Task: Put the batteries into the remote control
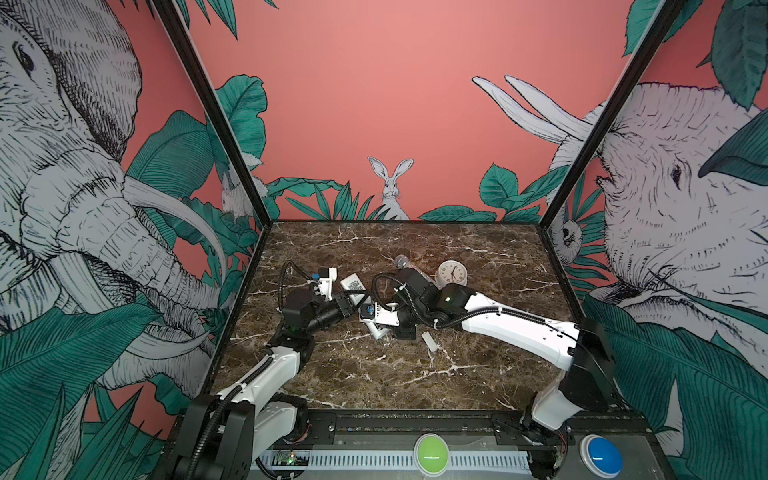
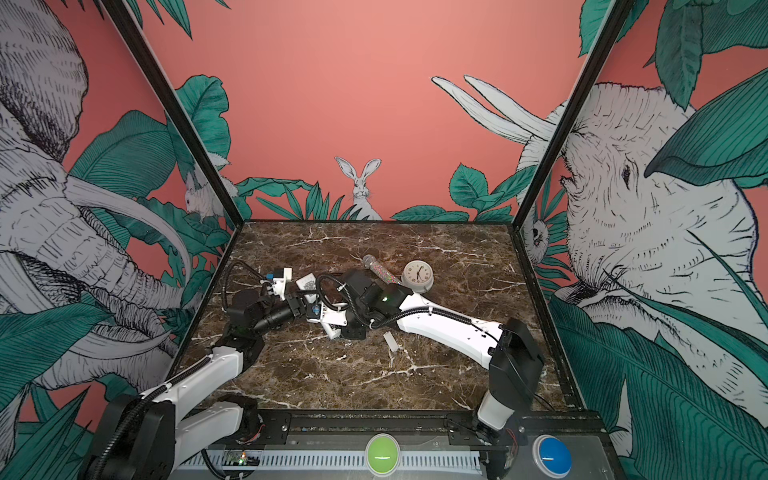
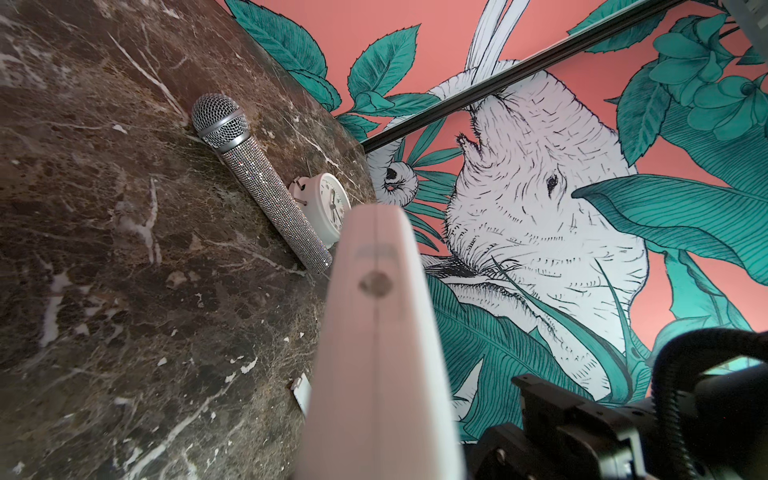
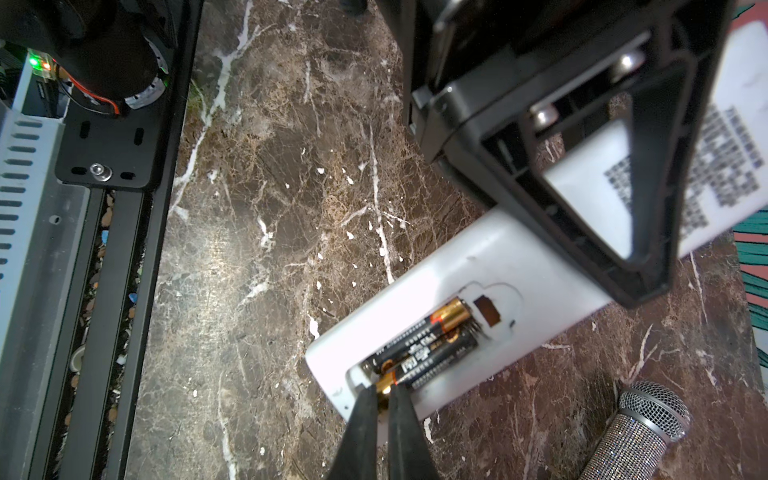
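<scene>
Left gripper (image 4: 642, 286) clamps the remote (image 4: 415, 291) while right gripper (image 4: 383, 394) pinches the second battery (image 4: 434, 357) by its gold end, seating it; next it probably needs pressing flat, then letting go.

Brown marble tabletop (image 1: 395, 374), coral mural walls (image 1: 374, 104) (elephants (image 1: 62, 187), a rabbit (image 1: 390, 187), green leaves (image 1: 245, 108))

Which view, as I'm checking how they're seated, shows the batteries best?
The right wrist view: both batteries lie in the remote control's open compartment, the right gripper pinching one's gold end. In both top views the arms hide them; the left wrist view shows only the remote's blurred edge.
</scene>
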Robot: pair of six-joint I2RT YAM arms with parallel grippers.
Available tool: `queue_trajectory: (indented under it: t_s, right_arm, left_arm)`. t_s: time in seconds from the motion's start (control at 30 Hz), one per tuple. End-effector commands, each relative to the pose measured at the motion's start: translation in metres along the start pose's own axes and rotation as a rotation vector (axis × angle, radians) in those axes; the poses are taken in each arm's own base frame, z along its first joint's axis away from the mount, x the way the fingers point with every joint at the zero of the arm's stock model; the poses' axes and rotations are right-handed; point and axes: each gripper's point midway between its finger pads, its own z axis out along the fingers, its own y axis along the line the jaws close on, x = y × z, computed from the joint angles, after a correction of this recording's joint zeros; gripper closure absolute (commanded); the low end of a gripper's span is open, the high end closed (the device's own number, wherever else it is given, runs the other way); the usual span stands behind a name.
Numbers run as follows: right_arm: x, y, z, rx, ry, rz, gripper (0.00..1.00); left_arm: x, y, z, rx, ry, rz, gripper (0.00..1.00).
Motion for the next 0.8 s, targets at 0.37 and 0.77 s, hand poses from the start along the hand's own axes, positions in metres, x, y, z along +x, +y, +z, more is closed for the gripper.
queue_trajectory:
  t_s: [0.37,0.77]
  right_arm:
    - [-0.005,-0.036,0.021,0.117,-0.045,0.016,0.91]
    - [0.000,-0.034,0.028,0.100,-0.022,0.020,0.91]
  left_arm:
    - [0.012,-0.039,0.000,0.140,0.096,0.024,1.00]
    - [0.013,-0.038,-0.001,0.141,0.098,0.024,1.00]
